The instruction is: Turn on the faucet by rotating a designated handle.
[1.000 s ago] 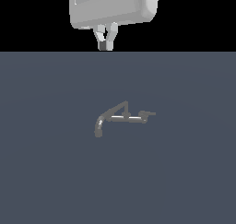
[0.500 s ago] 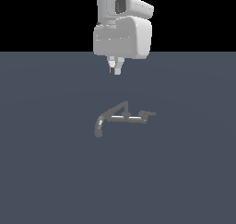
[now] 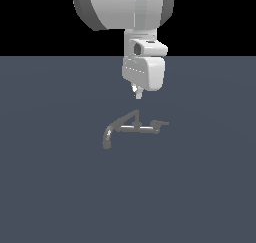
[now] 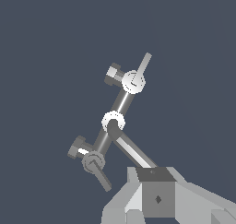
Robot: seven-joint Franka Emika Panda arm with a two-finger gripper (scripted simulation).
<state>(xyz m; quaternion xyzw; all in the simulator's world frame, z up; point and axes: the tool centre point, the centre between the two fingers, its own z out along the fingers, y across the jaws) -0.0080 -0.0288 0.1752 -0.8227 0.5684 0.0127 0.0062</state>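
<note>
Where the flat slate-blue table (image 3: 50, 187) ends, a straight horizon meets a plain black backdrop; the surface is even in tone, without texture, seams or marks, and no walls or furnishings show beyond it. No writing, brand or label can be read anywhere, on the arm or on the fixture.

Near the middle of the table sits the faucet (image 3: 134, 129), a small dull-grey pipe lying level, its spout (image 3: 107, 138) curving down at the exterior view's left end. At the exterior view's right end the handle (image 3: 161, 123), a short stubby lever, lies flat beside its round hub. A longer thin rod (image 3: 126, 119) slants up from the pipe to a peak near its middle.

The white arm (image 3: 144, 69) hangs from above, and its gripper (image 3: 137, 93) points down just above and behind the peak of the rod, apart from the faucet. The jaws look drawn close together with nothing between them, though the wrist view shows the gripper only at its bottom edge, so I cannot tell for sure
</note>
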